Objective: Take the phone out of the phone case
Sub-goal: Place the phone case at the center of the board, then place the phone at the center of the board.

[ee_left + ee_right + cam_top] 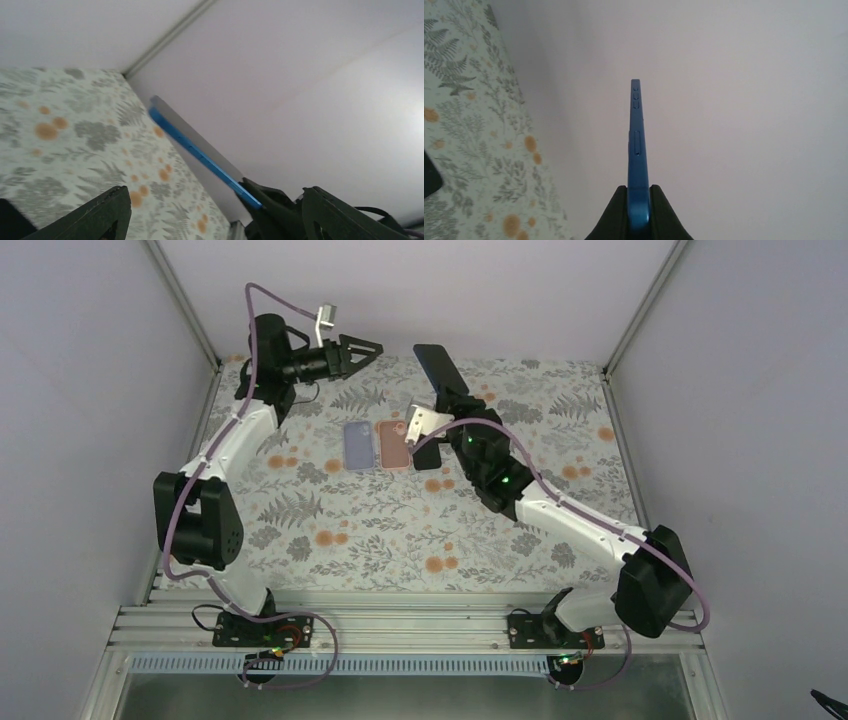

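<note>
My right gripper (455,392) is shut on the lower end of a phone in a blue case (433,362) and holds it upright above the back of the table. In the right wrist view the phone (636,145) is edge on between the fingers (616,215), with its side buttons showing and the case still around it. My left gripper (368,348) is open and empty, raised at the back left, pointing toward the phone and apart from it. The left wrist view shows the phone (192,145) slanting ahead of the open fingers (107,212).
A lavender case (358,445) and a pink-orange case (393,445) lie side by side mid-table. A black flat item (430,457) lies next to them, partly under my right wrist. The back wall stands close behind the phone.
</note>
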`<state>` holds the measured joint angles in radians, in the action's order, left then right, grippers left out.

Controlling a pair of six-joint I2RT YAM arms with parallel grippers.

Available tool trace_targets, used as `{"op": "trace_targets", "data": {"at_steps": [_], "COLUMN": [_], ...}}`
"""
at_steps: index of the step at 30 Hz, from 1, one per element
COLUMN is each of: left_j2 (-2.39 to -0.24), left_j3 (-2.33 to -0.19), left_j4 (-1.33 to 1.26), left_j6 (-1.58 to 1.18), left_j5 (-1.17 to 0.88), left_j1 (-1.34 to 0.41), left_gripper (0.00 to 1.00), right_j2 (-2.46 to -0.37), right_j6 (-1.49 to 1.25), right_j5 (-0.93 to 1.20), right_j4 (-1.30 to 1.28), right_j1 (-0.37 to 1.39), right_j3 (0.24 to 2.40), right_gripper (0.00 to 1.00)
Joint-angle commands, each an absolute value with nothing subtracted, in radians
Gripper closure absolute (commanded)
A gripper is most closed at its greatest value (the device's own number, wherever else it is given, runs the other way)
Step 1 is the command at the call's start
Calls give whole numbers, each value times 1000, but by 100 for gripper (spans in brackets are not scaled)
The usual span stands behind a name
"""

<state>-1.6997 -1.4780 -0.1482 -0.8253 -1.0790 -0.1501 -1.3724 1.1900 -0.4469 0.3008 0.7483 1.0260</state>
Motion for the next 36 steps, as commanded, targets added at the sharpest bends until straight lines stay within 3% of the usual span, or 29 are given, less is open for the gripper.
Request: {"op": "trace_targets", "data": {"at_steps": [1,7,20,30,36], "left_j2": [-1683,-1692,-1744,-1764,-1768], "left_j3": [-1445,-1445,-1433,-1428,-1411], "left_j4": [-318,-271,-322,-318,-339], "left_j6": [-987,-982,-1066,-1071,-1103], "left_j5": [-1139,-1097,-1080,-1074,-1069], "left_j1": [-201,-258,-302,-325,-324], "left_gripper": [15,17,36,72,85], "right_j2": [-1320,-1308,-1321,-1329,-1331], "right_j6": [1379,1471,1581,1610,1673], "right_j5": [-515,-523,-532,-549,-539], "right_j4": [556,663,789,820,902], "right_j1": [797,840,894,920,929], "right_j3": [987,928,865,836,781], "right_gripper": [96,96,96,96,95]}}
